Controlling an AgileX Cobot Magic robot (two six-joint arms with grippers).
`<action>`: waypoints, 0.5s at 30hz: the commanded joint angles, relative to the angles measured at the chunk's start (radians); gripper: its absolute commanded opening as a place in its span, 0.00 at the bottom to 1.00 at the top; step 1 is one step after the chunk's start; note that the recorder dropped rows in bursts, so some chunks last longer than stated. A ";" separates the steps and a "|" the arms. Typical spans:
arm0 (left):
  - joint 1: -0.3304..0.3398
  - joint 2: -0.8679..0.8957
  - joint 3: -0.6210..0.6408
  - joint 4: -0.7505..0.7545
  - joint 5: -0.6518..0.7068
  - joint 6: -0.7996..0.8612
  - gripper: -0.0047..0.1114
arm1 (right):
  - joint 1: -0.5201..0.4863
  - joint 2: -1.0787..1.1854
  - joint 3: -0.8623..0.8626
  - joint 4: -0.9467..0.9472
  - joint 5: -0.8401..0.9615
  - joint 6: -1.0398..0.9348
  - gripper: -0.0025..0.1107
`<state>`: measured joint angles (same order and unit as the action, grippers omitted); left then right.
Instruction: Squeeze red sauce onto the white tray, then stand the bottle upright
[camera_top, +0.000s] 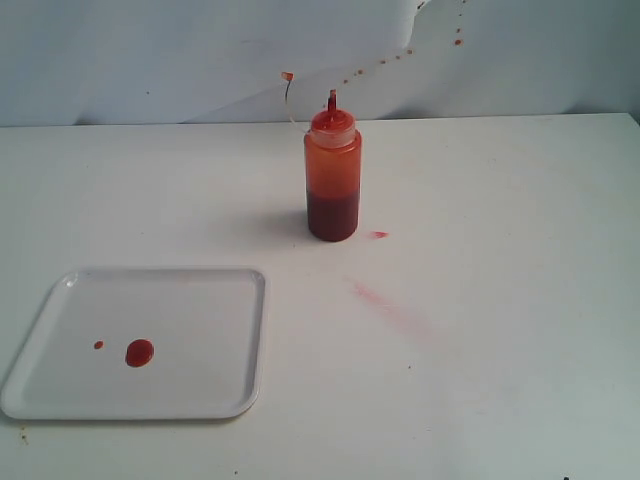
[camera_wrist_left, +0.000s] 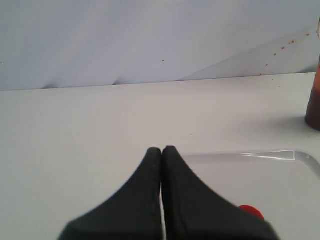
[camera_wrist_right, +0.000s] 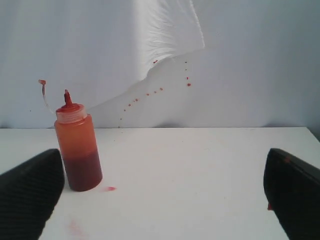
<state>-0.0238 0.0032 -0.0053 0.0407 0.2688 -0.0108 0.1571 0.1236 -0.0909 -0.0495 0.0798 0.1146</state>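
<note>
The orange-tinted bottle stands upright near the table's middle back, red nozzle up, tethered cap hanging off to its left; no gripper touches it. It also shows in the right wrist view as bottle. The white tray lies at the front left with a round blob of red sauce and a tiny drop on it. My left gripper is shut and empty, just before the tray's rim; sauce peeks beside its finger. My right gripper is wide open, empty, well short of the bottle.
A small red dash lies on the table right of the bottle, and a faint pinkish smear runs in front of it. Red splatter dots mark the white backdrop. Neither arm appears in the exterior view.
</note>
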 joint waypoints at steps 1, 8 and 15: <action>0.002 -0.003 0.005 0.000 -0.003 -0.011 0.04 | -0.007 -0.029 0.089 0.050 -0.121 -0.002 0.95; 0.002 -0.003 0.005 0.000 -0.003 -0.011 0.04 | -0.007 -0.085 0.091 0.068 -0.095 -0.030 0.95; 0.002 -0.003 0.005 0.000 -0.003 -0.011 0.04 | -0.007 -0.085 0.091 0.050 -0.019 -0.050 0.95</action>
<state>-0.0238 0.0032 -0.0053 0.0407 0.2688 -0.0108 0.1571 0.0442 -0.0041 0.0136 0.0200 0.0759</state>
